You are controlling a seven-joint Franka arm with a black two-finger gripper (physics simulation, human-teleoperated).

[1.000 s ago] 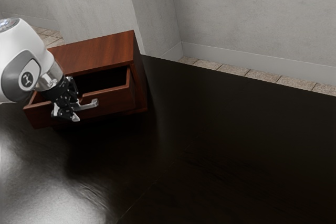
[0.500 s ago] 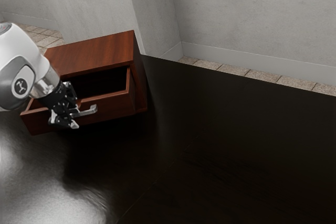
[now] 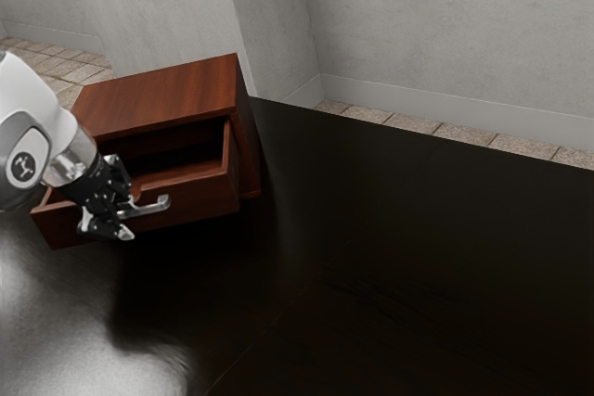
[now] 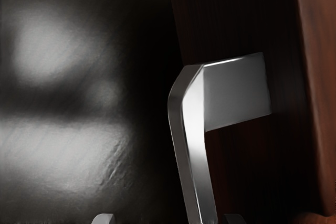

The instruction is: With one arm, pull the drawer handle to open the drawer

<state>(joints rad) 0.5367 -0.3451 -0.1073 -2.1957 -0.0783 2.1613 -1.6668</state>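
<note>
A brown wooden cabinet (image 3: 167,95) stands at the exterior view's left, and its drawer (image 3: 200,194) is pulled partly out. A bent silver handle (image 3: 150,205) sticks out of the drawer front. My gripper (image 3: 111,215) is at that handle, with the handle bar running between its fingers. In the wrist view the handle (image 4: 191,129) stands off the dark drawer front (image 4: 247,35). Two fingertips (image 4: 102,217) sit either side of the bar; one is close to it and the other is well apart, so the gripper is open.
The cabinet stands on a glossy dark tabletop (image 3: 371,275) that stretches toward the exterior view's right. A grey wall corner (image 3: 269,25) rises just behind the cabinet, and tiled floor (image 3: 520,141) runs along the back.
My hand has moved toward the exterior view's lower left, and the handle and drawer front have come with it. The drawer stands further out of the cabinet than a second ago.
</note>
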